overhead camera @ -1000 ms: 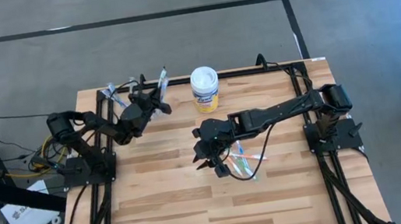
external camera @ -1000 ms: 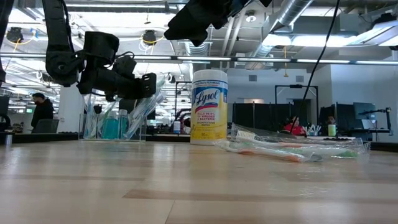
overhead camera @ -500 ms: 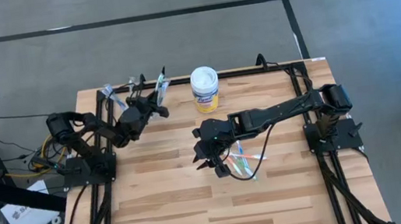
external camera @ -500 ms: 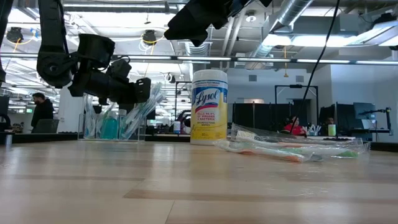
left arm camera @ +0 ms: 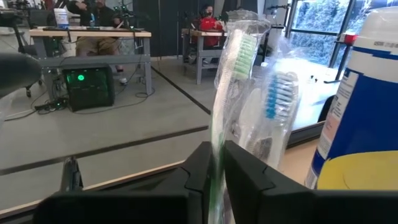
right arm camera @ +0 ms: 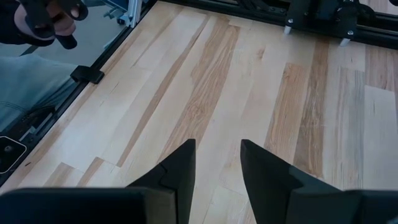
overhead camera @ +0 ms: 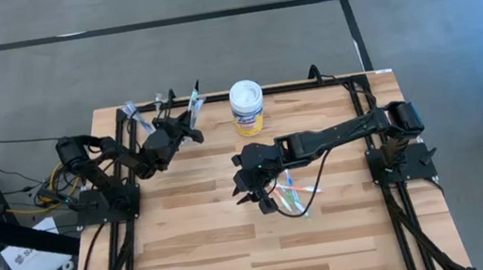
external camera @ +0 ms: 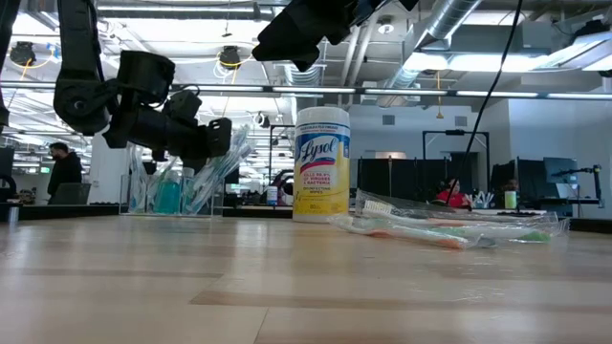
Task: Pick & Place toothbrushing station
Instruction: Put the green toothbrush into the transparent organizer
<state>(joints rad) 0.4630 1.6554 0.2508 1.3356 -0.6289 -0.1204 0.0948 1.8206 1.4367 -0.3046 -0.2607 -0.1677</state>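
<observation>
- Wooden planks make up your table [overhead camera: 200,245], ringed by a dark frame, with grey floor around it in the high view.
- Your left gripper [overhead camera: 186,129] sits at the far left corner, right against the clear cup [external camera: 172,186]; its wrist view shows the fingers [left arm camera: 239,171] nearly together, pinching a wrapped green toothbrush [left arm camera: 233,81], with a wrapped blue toothbrush [left arm camera: 273,99] just beside it.
- The low view shows the cup's contents standing upright, behind that gripper.
- Your right gripper [overhead camera: 252,193] hovers mid-table, fingers [right arm camera: 264,171] spread and holding nothing; its wrist view shows only bare wood beneath.
- Just beside the right gripper, on its near side, lie loose wrapped toothbrushes [overhead camera: 292,194]; the low view shows them flat on the wood.
- A yellow-labelled tub [overhead camera: 246,106] stands between the grippers, at the far edge.
</observation>
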